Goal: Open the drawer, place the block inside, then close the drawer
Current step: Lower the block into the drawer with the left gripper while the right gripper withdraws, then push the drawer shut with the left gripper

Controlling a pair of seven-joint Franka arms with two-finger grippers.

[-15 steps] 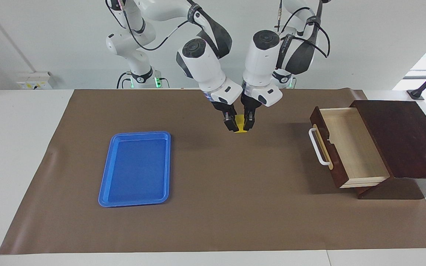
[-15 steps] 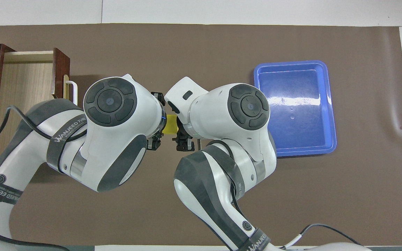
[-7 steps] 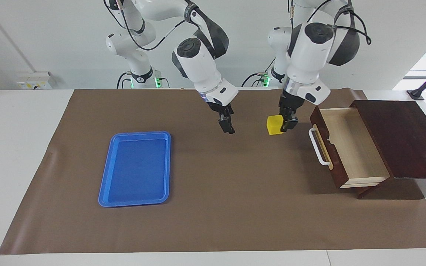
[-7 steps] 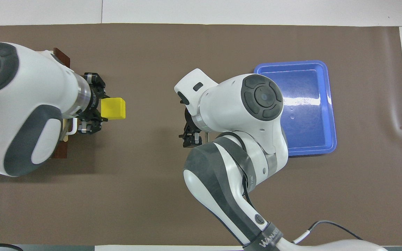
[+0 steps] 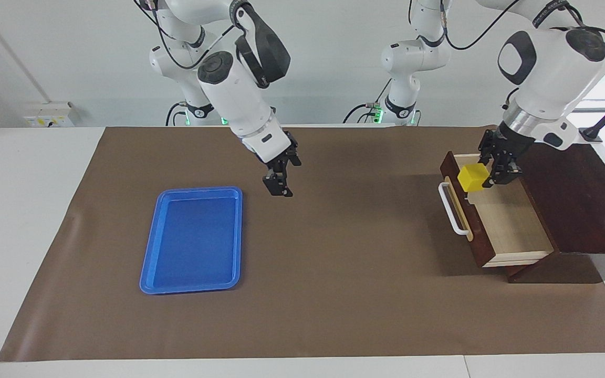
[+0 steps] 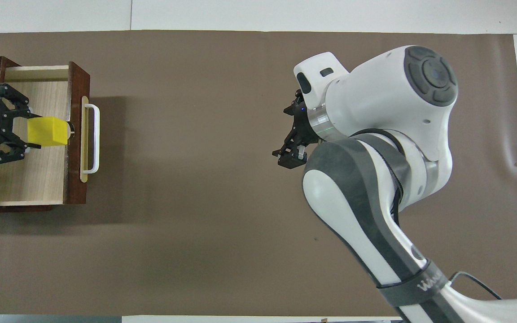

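Note:
The drawer (image 5: 510,226) stands pulled open from its dark wooden box (image 5: 575,199) at the left arm's end of the table, its white bar handle (image 5: 450,210) facing the table's middle. My left gripper (image 5: 490,177) is shut on the yellow block (image 5: 471,177) and holds it in the air over the drawer's light wood interior (image 6: 29,175), just inside the drawer front (image 6: 76,179). In the overhead view the left gripper (image 6: 34,131) grips the block (image 6: 50,131) by its sides. My right gripper (image 5: 280,188) hangs open and empty over the brown mat near the table's middle; it also shows in the overhead view (image 6: 287,159).
A blue tray (image 5: 192,239) lies on the brown mat (image 5: 334,273) toward the right arm's end of the table; the right arm hides it in the overhead view. White table edges (image 5: 29,210) border the mat.
The right gripper let go of the block at the table's middle and drew back toward the tray. The left gripper carried the block across to over the open drawer.

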